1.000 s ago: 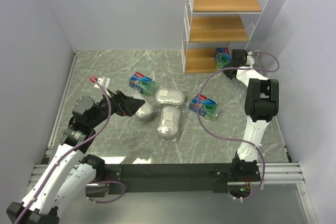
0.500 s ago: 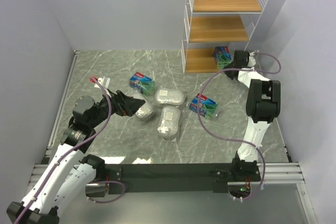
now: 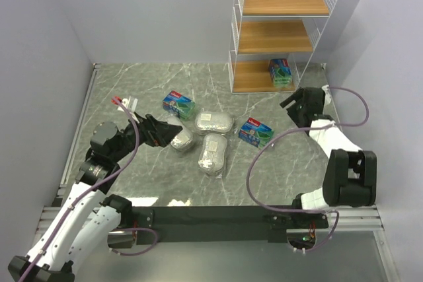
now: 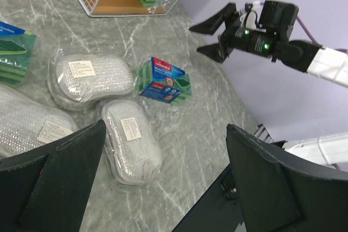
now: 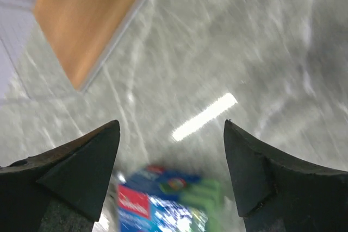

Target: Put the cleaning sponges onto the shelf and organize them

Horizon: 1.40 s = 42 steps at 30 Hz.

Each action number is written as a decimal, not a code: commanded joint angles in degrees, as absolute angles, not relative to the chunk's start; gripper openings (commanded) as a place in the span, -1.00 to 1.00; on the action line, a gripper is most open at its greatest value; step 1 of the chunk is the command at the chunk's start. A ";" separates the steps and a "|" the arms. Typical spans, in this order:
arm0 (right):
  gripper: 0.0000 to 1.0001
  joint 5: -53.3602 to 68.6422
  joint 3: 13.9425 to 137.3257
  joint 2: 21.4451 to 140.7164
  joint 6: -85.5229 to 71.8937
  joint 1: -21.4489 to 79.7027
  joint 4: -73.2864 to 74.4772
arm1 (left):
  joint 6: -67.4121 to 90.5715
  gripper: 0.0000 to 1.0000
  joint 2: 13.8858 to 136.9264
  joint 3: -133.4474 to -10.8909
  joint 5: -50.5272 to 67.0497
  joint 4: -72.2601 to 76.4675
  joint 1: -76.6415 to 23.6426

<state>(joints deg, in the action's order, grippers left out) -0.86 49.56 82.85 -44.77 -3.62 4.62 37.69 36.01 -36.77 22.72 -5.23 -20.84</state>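
The shelf [image 3: 271, 37] stands at the far right corner of the table [image 3: 152, 84], and only one of the six sponge packs is on it: the shelved green pack [image 3: 281, 70] lies at the right end of the bottom wooden tier, while the two upper tiers hold nothing. The other five packs lie on the table. The left green pack [image 3: 178, 104] sits furthest from the shelf, and the middle green pack [image 3: 256, 132] lies on its own between the silvery cluster and the right arm. The three silvery packs are crowded close together in the middle: the upper silvery pack [image 3: 214, 123] lies crosswise, the lower silvery pack [image 3: 211, 153] lies lengthwise just below it, and the left silvery pack [image 3: 181, 140] sits beside both. The left gripper [image 3: 173, 130] is high above the table with its fingers spread wide and nothing held; no finger touches the wrap. The right gripper [image 3: 288, 106] hangs in the air in front of the shelf, apart from it, released and empty, its fingers pointing towards the middle of the table. The right wrist view is blurred, showing the middle green pack below and a corner of the bottom tier above.
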 commanded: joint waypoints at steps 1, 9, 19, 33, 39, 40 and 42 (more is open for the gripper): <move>0.68 -0.18 44.22 79.02 -42.71 -2.82 7.21 | 37.97 0.99 35.07 -36.74 22.94 -4.30 -21.01; 0.61 8.60 29.12 66.56 -44.29 -1.76 1.41 | 38.23 0.99 35.86 -36.74 23.29 -4.48 -21.01; 0.32 11.34 18.28 58.54 -49.57 -1.85 -7.64 | 39.11 0.99 37.35 -35.77 24.78 -2.28 -21.09; 0.08 14.15 13.36 65.56 -55.63 -2.02 -25.48 | 38.94 0.99 37.53 -36.03 24.96 -1.85 -21.09; -0.35 14.68 13.27 65.57 -55.72 -2.02 -25.93 | 39.11 0.98 37.88 -35.95 25.05 -1.58 -21.09; -0.42 14.68 13.27 65.57 -55.72 -1.93 -25.93 | 39.11 0.98 37.79 -35.86 25.14 -1.50 -21.09; -0.61 15.03 13.53 65.83 -55.72 -1.93 -25.40 | 39.20 0.98 37.97 -35.86 25.05 -1.49 -21.09</move>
